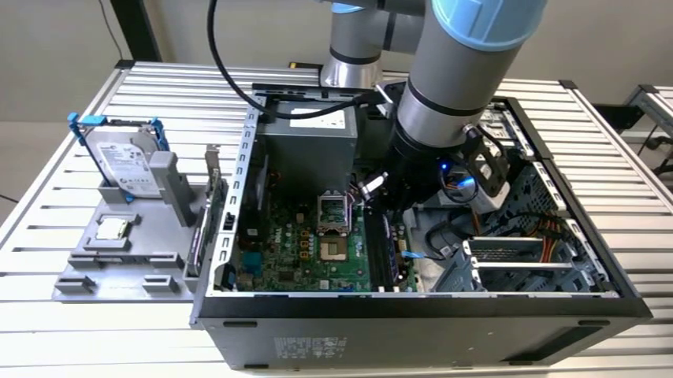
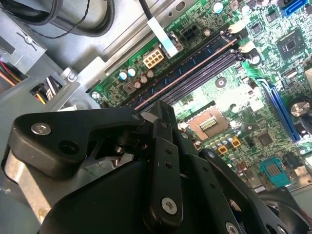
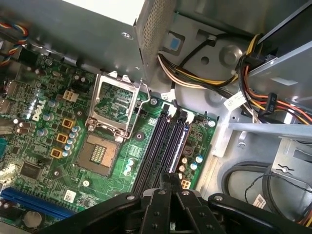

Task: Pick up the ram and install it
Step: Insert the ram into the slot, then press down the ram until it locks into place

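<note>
The ram [image 1: 207, 230] looks to be the slim dark strip standing in a memory slot on the motherboard. My gripper [image 1: 385, 203] is right at it, down inside the open case over the motherboard. In both wrist views the black fingers [image 3: 164, 195] are drawn together just above the long memory slots [image 3: 165, 146], with nothing visible between them. The same slots [image 2: 195, 68] run away from the fingertips [image 2: 163, 109], with white latches at their far end.
The grey tray [image 1: 116, 272] at the exterior view's left carries a silver hard drive in a blue frame [image 1: 121, 161] and a small square processor chip [image 1: 112, 228]. Inside the case are the open processor socket [image 3: 112, 105], a power supply box [image 1: 305, 146] and bundled cables [image 3: 253, 97].
</note>
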Controlling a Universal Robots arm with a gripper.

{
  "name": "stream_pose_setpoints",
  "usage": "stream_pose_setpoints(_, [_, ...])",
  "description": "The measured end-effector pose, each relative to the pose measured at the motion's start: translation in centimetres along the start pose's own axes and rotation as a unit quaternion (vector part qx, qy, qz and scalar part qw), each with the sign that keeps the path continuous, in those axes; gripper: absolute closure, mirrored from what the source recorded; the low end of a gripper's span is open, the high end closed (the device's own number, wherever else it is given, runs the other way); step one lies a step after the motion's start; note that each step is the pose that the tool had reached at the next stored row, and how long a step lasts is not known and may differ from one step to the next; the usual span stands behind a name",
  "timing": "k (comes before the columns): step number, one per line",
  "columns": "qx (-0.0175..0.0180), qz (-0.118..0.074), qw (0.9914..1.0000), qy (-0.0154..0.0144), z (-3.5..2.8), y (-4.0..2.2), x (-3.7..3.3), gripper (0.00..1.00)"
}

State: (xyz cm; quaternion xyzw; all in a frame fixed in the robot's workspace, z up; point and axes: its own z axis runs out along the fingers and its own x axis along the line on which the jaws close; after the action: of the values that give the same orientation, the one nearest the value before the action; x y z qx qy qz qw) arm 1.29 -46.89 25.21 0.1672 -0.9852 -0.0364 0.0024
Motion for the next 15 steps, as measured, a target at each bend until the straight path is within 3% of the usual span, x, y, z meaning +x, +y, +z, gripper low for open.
stream_pose_setpoints(15, [-0.0003, -0.02, 0.99979, 0.0014, -0.03, 0.0, -0.01, 1.0])
